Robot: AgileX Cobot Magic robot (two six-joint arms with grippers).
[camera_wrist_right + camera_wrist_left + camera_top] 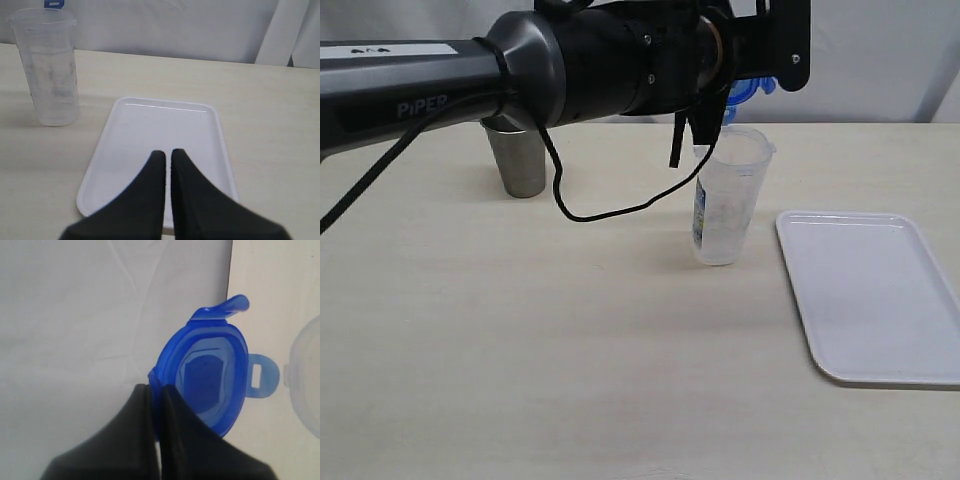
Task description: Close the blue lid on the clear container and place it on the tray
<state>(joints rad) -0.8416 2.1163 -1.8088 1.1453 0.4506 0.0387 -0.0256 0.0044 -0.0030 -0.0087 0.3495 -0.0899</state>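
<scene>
Pinching the blue lid [210, 380] by its rim, the left pincer [155, 388] is seen with its two dark fingers [177, 415] drawn almost together, only the thin edge of the lid caught between them. The lid is held in the air, clear of the counter [570, 350], with its hollow face turned toward the wrist camera and two of its snap flaps standing out from the body. In the exterior view a small part of the lid is seen past the arm, just above and slightly behind the open mouth of the clear container [728, 195]; it is not seated on the rim. In the left wrist view, part of that rim is seen just beside the lid.

The container is stood upright on the counter, uncovered, near the left side of the tray [870, 295] but apart from it. A steel cup [517, 158] is set well apart from it, farther back on the left.

The right pincer [165, 153] is shown with its fingers pressed together and nothing gripped, its tips in the air short of the tray. The tray is not touched.
</scene>
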